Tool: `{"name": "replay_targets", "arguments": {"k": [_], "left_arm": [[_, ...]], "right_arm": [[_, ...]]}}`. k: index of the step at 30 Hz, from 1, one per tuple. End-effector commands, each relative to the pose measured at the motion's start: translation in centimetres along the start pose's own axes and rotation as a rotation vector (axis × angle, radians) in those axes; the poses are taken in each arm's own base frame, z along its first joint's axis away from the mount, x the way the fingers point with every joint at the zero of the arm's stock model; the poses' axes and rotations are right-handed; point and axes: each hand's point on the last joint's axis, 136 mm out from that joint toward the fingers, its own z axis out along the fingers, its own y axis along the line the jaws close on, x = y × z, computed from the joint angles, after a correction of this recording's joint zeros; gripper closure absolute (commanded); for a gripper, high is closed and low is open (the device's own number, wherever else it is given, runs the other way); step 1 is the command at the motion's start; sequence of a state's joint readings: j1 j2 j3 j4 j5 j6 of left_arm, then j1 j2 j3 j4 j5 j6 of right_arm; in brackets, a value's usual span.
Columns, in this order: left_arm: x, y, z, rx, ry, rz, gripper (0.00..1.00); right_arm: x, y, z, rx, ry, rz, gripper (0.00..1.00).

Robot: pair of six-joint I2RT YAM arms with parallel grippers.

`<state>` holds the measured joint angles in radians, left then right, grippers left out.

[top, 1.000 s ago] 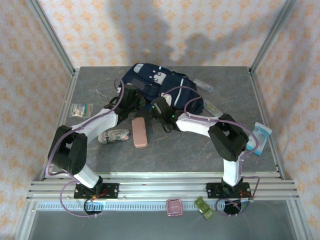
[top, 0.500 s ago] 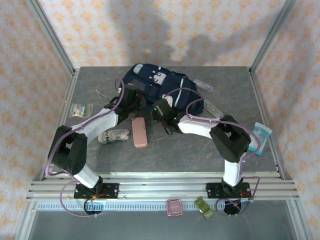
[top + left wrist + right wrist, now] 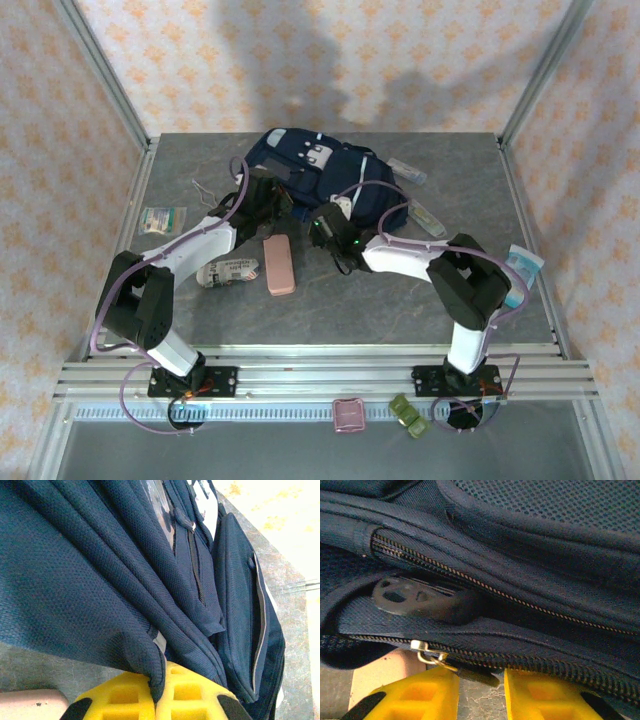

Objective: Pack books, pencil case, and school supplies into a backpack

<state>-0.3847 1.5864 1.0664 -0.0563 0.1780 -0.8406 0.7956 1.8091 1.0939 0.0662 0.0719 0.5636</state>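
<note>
1. Over the last second my right gripper (image 3: 480,690) has slid a little along the backpack's (image 3: 330,170) near edge. Its jaws stand apart, straddling the zipper pull (image 3: 432,656).
2. My left gripper (image 3: 157,700) is clamped on a backpack fold, steadying it.
3. I judge we're opening the zip, with nothing packed. The pencil case (image 3: 279,265) lies just in front of the backpack.
4. The table (image 3: 400,300) is mottled grey, with patterned wallpaper (image 3: 400,60) behind the backpack.

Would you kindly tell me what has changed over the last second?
The right gripper edged slightly right and nearer, open at the zipper of the backpack; its elbow swung right toward the light blue packet. The left gripper, pinching backpack fabric, the pencil case and the backpack stayed put.
</note>
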Motion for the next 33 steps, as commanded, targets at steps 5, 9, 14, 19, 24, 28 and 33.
{"name": "replay_targets", "arguments": {"k": [5,9,14,19,24,28,33], "left_arm": [[-2.3,-5.7,-2.1,0.188,-0.061,0.008,1.00],[-1.9,-5.4,-2.1,0.185,-0.052,0.007,1.00],[-1.7,-5.5,-2.2,0.194,-0.047,0.005,1.00],[-1.6,-5.5,-2.1,0.194,-0.045,0.006,1.00],[-1.7,-5.6,-2.1,0.195,-0.049,0.008,1.00],[-2.1,-5.2,-2.1,0.171,-0.068,0.015,1.00],[-3.1,-3.3,-2.0,0.099,-0.116,0.045,1.00]], "right_arm": [[-2.5,-0.4,0.2,0.079,-0.077,-0.008,0.70],[-4.2,0.6,0.2,0.064,-0.109,-0.015,0.70],[-4.9,1.6,1.1,0.040,-0.094,-0.034,0.81],[-5.4,2.2,0.8,0.021,-0.103,-0.024,1.00],[-5.2,1.3,1.1,0.046,-0.099,-0.001,1.00],[-4.6,1.3,0.8,0.038,-0.068,-0.001,1.00],[-2.5,-1.2,-0.5,0.068,0.036,-0.008,1.00]]}}
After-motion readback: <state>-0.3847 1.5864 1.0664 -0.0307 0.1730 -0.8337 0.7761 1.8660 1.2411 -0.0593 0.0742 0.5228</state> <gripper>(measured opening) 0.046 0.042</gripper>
